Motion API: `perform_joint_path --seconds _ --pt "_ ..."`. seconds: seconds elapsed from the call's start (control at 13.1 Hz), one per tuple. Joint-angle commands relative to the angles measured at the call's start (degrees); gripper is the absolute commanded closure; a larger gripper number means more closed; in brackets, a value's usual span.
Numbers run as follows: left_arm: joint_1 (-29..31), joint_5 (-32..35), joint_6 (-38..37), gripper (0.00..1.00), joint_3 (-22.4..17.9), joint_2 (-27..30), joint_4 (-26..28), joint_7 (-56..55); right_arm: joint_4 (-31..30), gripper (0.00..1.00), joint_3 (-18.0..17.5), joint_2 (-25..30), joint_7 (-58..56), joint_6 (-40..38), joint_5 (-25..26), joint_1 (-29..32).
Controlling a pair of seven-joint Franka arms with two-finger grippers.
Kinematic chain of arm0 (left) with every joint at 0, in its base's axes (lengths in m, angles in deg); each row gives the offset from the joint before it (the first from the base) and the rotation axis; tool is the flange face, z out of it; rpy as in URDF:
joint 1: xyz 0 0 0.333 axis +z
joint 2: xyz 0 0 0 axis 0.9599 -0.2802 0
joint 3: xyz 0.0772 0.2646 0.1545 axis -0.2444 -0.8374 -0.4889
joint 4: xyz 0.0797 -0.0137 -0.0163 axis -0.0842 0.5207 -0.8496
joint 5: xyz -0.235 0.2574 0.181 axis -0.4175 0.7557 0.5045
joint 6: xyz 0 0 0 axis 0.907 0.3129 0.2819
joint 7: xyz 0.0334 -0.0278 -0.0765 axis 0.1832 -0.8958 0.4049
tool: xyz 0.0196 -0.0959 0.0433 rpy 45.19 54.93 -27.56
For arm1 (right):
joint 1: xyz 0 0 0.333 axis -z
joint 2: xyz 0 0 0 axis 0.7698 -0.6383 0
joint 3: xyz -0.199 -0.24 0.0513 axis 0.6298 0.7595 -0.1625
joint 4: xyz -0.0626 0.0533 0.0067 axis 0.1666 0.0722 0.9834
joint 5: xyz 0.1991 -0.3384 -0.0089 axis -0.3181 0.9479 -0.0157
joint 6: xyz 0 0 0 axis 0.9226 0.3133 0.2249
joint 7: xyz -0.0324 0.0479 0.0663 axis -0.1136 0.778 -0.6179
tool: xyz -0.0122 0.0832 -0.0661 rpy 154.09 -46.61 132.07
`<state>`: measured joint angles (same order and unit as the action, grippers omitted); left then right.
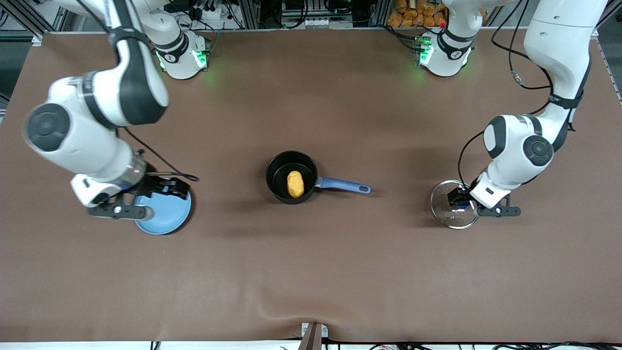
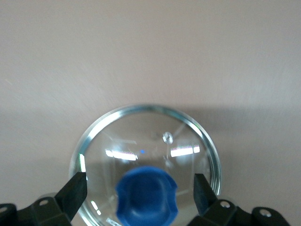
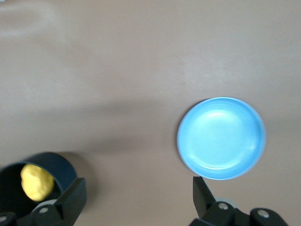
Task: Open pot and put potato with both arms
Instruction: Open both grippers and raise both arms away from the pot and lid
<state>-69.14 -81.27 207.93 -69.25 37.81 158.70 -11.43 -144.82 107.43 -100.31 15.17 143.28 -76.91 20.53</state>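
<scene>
The black pot with its blue handle stands uncovered mid-table, and the yellow-orange potato lies inside it. The glass lid lies flat on the table at the left arm's end. My left gripper is open just above it. In the left wrist view its fingers stand apart on either side of the lid's blue knob without touching it. My right gripper is open and empty, up in the air by the plate. The right wrist view shows the pot and potato.
A flat light-blue plate lies at the right arm's end of the table, empty in the right wrist view. Brown cloth covers the table. Cables and clutter line the edge by the arms' bases.
</scene>
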Motion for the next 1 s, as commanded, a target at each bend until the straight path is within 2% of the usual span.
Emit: perform_joint_path --seconds 0.0,0.46,0.77,0.92 --pt "0.6 -0.9 -3.6 0.0 0.5 6.2 -1.0 0.3 1.9 0.0 0.4 1.5 -7.1 -3.2 0.6 3.7" --pt "0.5 -1.0 -24.8 0.0 1.6 11.8 -13.4 0.1 3.3 0.0 6.1 2.0 -22.9 -5.6 0.6 8.7" --pt "0.5 -1.0 -39.3 0.0 1.6 16.9 -19.8 0.3 3.7 0.0 5.1 2.0 -23.3 -6.5 0.0 15.1" --pt "0.4 -1.2 -45.5 0.0 1.7 19.3 -22.4 0.1 4.8 0.0 0.6 2.2 -22.2 -8.7 0.4 18.8"
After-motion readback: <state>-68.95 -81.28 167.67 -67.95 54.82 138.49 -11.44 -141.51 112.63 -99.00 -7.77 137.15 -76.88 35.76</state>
